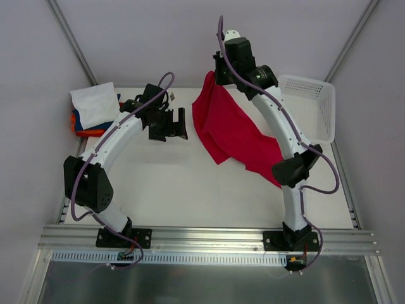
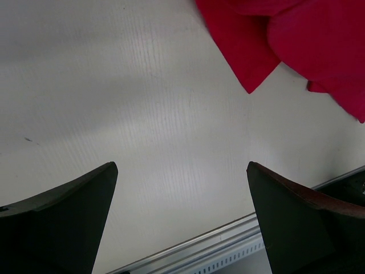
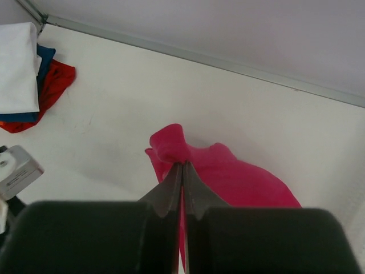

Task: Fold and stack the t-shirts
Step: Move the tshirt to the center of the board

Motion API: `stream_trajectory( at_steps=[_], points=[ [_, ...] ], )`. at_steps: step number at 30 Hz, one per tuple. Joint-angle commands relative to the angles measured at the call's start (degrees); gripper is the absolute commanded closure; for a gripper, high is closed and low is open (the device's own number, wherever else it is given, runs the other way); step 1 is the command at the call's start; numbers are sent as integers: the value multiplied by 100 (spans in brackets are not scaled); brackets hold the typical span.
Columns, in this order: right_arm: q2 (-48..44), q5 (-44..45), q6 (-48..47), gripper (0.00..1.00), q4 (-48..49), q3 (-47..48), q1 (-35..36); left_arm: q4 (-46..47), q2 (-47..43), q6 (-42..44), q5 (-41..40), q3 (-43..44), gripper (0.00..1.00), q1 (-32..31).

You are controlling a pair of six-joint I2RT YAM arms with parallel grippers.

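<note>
Slip risk
Right gripper (image 3: 182, 166) pinching crimson t-shirt (image 1: 231, 130) edge, left gripper (image 2: 181, 166) spread empty; might slide free, land bunched.

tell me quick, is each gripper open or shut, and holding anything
left gripper: open, holding nothing
right gripper: shut on the red shirt, pinching a bunched bit of it

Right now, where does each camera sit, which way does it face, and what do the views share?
Top external: above and behind the bases, looking down on the white table; both arms show.
Left wrist: looks down past the open left gripper at bare table.
Right wrist: high up, looks down along the shut right gripper pinching the large crimson-red cloth shirt.
Shared: all three see that shirt.
</note>
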Motion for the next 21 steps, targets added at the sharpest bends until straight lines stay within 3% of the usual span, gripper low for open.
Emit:
stream_trajectory(
  at_steps=[1, 4, 6, 7, 8, 10, 18, 21],
  points=[
    [-90, -87, 513, 100, 520, 275, -381, -123, -349, -51, -122, -86, 1, -47],
    [-160, -218, 1111, 95, 608, -218, -803, -132, -402, -95, -122, -173, 1, -47],
    [-169, -410, 1444, 51, 494, -666, -1111, -132, -429, -122, -122, -217, 1, -47],
    [-178, -455, 1498, 16, 424, -754, -1191, -132, -420, -139, -113, -226, 1, -47],
    [-195, -464, 1525, 11, 224, -825, -1253, -132, -411, -157, -61, -235, 1, -47],
    [-283, -447, 1403, 6, 55, -1000, -1332, -132, -402, -183, -25, -235, 1, -74],
    [-1477, -192, 1007, 0, -42, -2205, -1578, -132, -209, -306, 10, 98, 1, -547],
    [-1697, -174, 805, 11, -279, -2320, -1701, -132, -95, -385, 115, 379, 1, -889]
  ],
)
